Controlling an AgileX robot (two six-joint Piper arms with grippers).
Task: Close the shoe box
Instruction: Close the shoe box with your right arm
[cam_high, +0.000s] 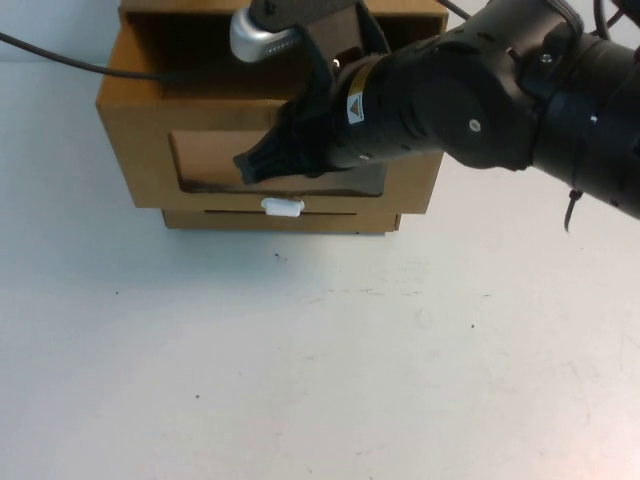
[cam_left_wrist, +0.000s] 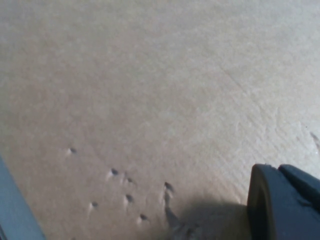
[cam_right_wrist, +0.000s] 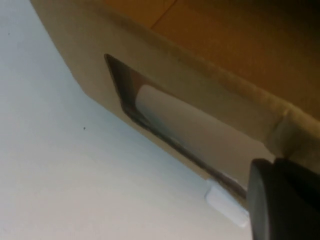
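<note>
The shoe box (cam_high: 140, 150) is brown cardboard and stands at the back middle of the table. Its front has a clear window (cam_high: 210, 160) with a small white pull tab (cam_high: 282, 207) just below. The windowed front stands out toward me, and a dark open gap (cam_high: 200, 60) shows behind its top edge. My right gripper (cam_high: 255, 166) is shut, its tip in front of the window's left-middle part, up and to the left of the tab (cam_right_wrist: 225, 204). My left gripper (cam_left_wrist: 277, 172) is shut and hovers close over plain cardboard (cam_left_wrist: 150, 100). In the high view it is mostly hidden at the box's top.
A black cable (cam_high: 60, 58) runs in from the left to the box's back. The right arm (cam_high: 520, 90) crosses over the box's right half. The white tabletop (cam_high: 320, 360) spreads out in front of the box. A thin cardboard base strip (cam_high: 330, 222) lies under the front.
</note>
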